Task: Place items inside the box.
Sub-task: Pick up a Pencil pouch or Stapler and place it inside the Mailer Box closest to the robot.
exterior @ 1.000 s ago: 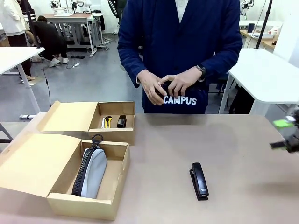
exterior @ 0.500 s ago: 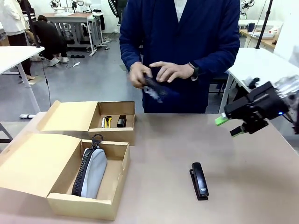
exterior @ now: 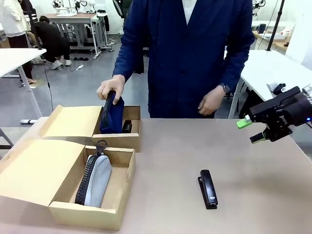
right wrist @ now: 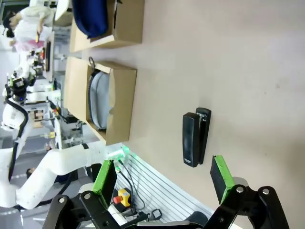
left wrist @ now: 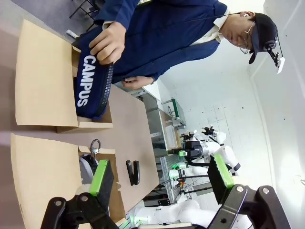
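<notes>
A person's hand (exterior: 111, 87) lowers a navy "CAMPUS" pencil case (exterior: 111, 115) into the far cardboard box (exterior: 122, 140), beside a small black stapler (exterior: 127, 126). The same navy case (left wrist: 93, 81) appears in the left wrist view. A grey pencil case with a black zip (exterior: 96, 178) lies in the near box (exterior: 92, 214). A second black stapler (exterior: 208, 188) lies on the bare table. My right gripper (exterior: 251, 130) hovers open above the table's right side, well apart from that stapler (right wrist: 194, 138). My left gripper (left wrist: 161, 179) is open and holds nothing. The utility knife and marker are hidden.
Both boxes stand at the table's left with their flaps (exterior: 34, 170) folded out to the left. The person stands at the far edge, the other hand (exterior: 210, 101) hanging above the table. White tables (exterior: 280, 78) stand behind.
The person brought the navy case from chest height down into the far box. My right gripper came in from the right edge, then drew slightly back to the right.
</notes>
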Robot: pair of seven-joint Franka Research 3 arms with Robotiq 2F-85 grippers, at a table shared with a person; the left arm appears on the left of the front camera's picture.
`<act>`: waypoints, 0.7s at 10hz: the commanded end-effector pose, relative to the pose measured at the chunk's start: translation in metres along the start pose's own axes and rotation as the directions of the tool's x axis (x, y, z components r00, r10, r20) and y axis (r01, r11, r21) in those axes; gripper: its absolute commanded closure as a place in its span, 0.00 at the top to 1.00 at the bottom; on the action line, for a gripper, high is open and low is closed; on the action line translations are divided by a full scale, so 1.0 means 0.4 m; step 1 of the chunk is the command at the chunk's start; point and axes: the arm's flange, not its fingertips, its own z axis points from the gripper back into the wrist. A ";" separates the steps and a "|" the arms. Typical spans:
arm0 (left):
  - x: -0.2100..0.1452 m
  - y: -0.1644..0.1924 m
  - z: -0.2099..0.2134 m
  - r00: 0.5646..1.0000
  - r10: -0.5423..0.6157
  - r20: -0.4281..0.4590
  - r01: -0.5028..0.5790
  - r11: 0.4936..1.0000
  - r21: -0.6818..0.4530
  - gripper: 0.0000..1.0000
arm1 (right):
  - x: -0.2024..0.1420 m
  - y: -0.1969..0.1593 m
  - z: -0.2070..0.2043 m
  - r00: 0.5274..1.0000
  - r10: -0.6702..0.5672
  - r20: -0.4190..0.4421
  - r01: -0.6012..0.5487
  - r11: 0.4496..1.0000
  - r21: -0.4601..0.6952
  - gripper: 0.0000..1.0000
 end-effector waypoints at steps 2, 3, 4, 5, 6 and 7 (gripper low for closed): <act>-0.010 -0.002 -0.004 1.000 -0.018 0.014 0.018 1.000 -0.025 1.00 | 0.012 0.010 -0.041 0.998 -0.056 -0.022 0.055 0.997 -0.047 1.00; -0.010 -0.002 -0.004 1.000 -0.018 0.014 0.018 1.000 -0.025 1.00 | -0.035 0.030 -0.114 0.998 -0.057 0.002 0.057 0.991 -0.119 1.00; -0.010 -0.002 -0.004 1.000 -0.018 0.014 0.018 1.000 -0.025 1.00 | -0.085 0.037 -0.166 0.992 -0.113 0.058 0.122 0.969 -0.214 1.00; -0.010 -0.002 -0.004 1.000 -0.018 0.014 0.018 1.000 -0.025 1.00 | -0.135 0.044 -0.205 0.982 -0.142 0.121 0.171 0.943 -0.284 1.00; -0.010 -0.002 -0.004 1.000 -0.018 0.014 0.018 1.000 -0.025 1.00 | -0.170 0.050 -0.248 0.977 -0.140 0.162 0.191 0.913 -0.362 1.00; -0.010 -0.002 -0.004 1.000 -0.018 0.014 0.018 1.000 -0.025 1.00 | -0.190 0.061 -0.300 0.980 -0.126 0.155 0.181 0.885 -0.428 1.00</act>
